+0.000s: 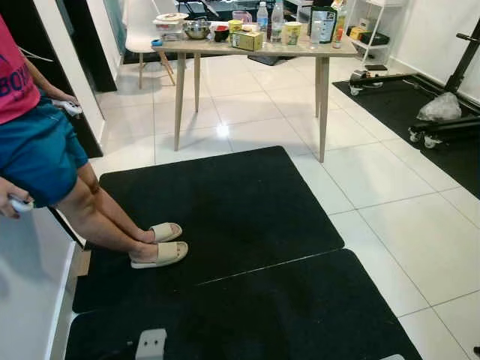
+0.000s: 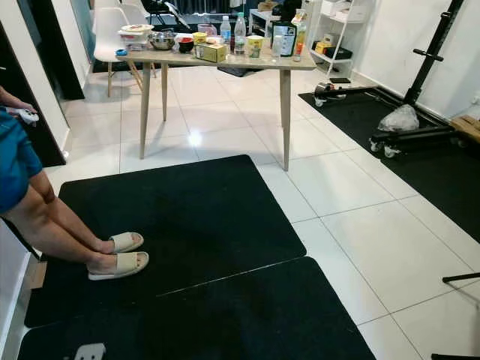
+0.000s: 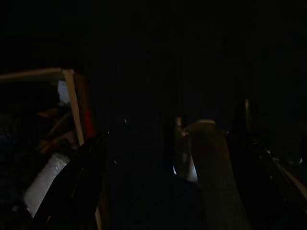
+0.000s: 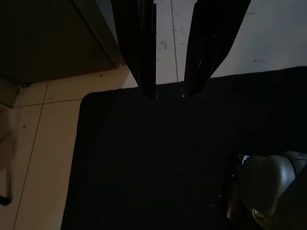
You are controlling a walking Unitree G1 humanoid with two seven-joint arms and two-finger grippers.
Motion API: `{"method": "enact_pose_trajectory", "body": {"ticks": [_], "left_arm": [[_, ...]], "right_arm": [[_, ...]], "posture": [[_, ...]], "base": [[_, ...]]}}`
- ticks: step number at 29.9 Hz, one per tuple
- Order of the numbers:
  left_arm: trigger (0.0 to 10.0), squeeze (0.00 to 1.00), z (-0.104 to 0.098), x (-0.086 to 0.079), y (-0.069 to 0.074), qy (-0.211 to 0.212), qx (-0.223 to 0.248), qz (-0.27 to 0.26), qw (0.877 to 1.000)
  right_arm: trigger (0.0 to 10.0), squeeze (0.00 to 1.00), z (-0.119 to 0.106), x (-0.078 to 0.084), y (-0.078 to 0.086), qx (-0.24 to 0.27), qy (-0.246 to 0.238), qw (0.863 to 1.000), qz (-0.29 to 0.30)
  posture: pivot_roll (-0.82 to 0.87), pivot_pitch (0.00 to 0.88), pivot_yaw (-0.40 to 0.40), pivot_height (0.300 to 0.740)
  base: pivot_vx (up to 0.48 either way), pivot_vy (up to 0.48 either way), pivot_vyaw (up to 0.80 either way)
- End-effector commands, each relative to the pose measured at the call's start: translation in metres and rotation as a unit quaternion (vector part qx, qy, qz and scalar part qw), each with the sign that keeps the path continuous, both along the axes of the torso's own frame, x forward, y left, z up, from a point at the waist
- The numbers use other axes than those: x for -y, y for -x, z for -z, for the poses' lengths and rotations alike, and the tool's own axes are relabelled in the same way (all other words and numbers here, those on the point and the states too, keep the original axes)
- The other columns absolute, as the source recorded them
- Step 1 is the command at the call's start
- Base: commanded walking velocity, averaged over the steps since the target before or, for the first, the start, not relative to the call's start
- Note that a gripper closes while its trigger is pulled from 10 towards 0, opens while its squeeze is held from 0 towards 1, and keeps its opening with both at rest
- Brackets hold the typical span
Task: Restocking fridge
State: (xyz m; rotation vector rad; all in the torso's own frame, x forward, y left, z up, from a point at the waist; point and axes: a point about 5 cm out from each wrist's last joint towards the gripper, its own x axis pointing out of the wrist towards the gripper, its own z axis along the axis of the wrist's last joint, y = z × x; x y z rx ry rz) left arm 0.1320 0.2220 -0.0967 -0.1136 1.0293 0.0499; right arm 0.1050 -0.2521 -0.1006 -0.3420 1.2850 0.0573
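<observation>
One table (image 1: 315, 51) far off, bearing two clear bottles (image 1: 262, 15), one steel bowl (image 1: 196, 30), one yellow box (image 1: 247, 40). Two black mats (image 1: 217, 210) on the near floor. One person (image 1: 37, 142) at left, in two slippers (image 1: 159, 254). One white chair (image 1: 142, 26) far left. One white shelf (image 1: 371, 30) far right.
</observation>
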Motion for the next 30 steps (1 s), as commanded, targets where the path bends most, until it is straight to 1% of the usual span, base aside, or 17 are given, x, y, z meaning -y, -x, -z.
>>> {"method": "enact_pose_trajectory", "body": {"ticks": [1, 3, 5, 8, 12, 16, 23, 26, 30], "left_arm": [[10.0, 0.0, 0.002, -0.004, 0.008, -0.007, -0.012, -0.001, 1.0], [10.0, 0.0, 0.003, -0.003, 0.01, -0.007, -0.015, -0.002, 1.0], [10.0, 0.0, 0.006, 0.003, 0.016, -0.002, -0.026, 0.002, 1.0], [10.0, 0.0, 0.008, 0.006, 0.02, -0.001, -0.033, 0.005, 0.999], [10.0, 0.0, 0.008, 0.011, 0.019, 0.005, -0.03, 0.005, 1.0], [10.0, 0.0, 0.008, 0.013, 0.018, 0.007, -0.03, 0.009, 0.999], [10.0, 0.0, 0.008, 0.013, 0.015, 0.006, -0.028, 0.014, 0.999], [10.0, 0.0, 0.007, 0.016, 0.012, 0.012, -0.024, 0.014, 1.0], [10.0, 0.0, 0.008, 0.018, 0.013, 0.013, -0.025, 0.019, 0.999]], "right_arm": [[10.0, 0.0, 0.0, -0.002, -0.003, 0.003, -0.002, 1.0, -0.001], [10.0, 0.0, 0.0, -0.002, -0.003, 0.004, -0.002, 1.0, -0.002], [10.0, 0.0, -0.001, -0.001, -0.005, 0.004, -0.001, 1.0, -0.006], [10.0, 0.0, -0.003, 0.002, -0.008, 0.004, 0.004, 1.0, -0.011], [10.0, 0.0, -0.005, 0.005, -0.013, 0.009, 0.008, 1.0, -0.014], [10.0, 0.0, -0.006, 0.004, -0.015, 0.012, 0.007, 1.0, -0.014], [10.0, 0.0, -0.003, -0.001, -0.014, 0.007, 0.0, 1.0, -0.02], [10.0, 0.0, -0.003, -0.003, -0.013, 0.006, -0.003, 1.0, -0.018], [10.0, 0.0, -0.003, -0.004, -0.014, 0.007, -0.004, 1.0, -0.018]], "posture": [[-0.03, 0.0, -0.047, 0.74], [-0.03, 0.0, -0.047, 0.74], [-0.02, 0.0, -0.055, 0.74], [-0.02, 0.0, -0.063, 0.74], [-0.01, 0.0, -0.067, 0.74], [-0.01, 0.0, -0.068, 0.74], [-0.02, 0.0, -0.059, 0.74], [-0.03, 0.0, -0.051, 0.74], [-0.04, 0.0, -0.041, 0.74]], "base": [[0.0, 0.0, 0.0], [0.0, 0.0, 0.0], [0.0, 0.0, 0.0], [0.0, 0.0, 0.0], [0.0, 0.0, 0.0], [0.0, 0.0, 0.0], [0.0, 0.0, 0.0], [0.0, 0.0, 0.0], [0.0, 0.0, 0.0]]}}
